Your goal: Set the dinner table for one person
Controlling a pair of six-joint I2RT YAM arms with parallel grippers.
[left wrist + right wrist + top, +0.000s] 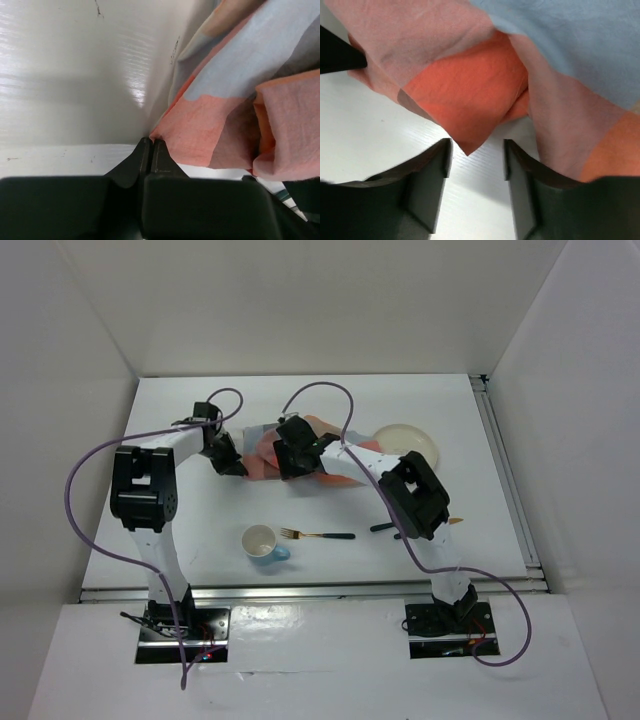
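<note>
Seen from above, the white dinner table point(440, 400) has two arms reaching to its far middle. There a crumpled orange, blue and grey cloth mat point(262, 446) lies between the left gripper point(236, 466) and the right gripper point(287, 466). Only this view shows the pale plate point(408, 443) to the right, and the cup point(260, 541) and fork point(318, 535) nearer the arm bases. The left wrist camera alone shows the left gripper point(151, 145) clenched, its fingertips pinching the cloth mat point(225, 120) at an orange corner, with the dinner table point(75, 75) beyond. The right wrist camera shows the right gripper point(477, 150) released, fingers apart. A corner of the cloth mat point(470, 95) points into the gap, and the dinner table point(370, 135) lies directly beneath.
</note>
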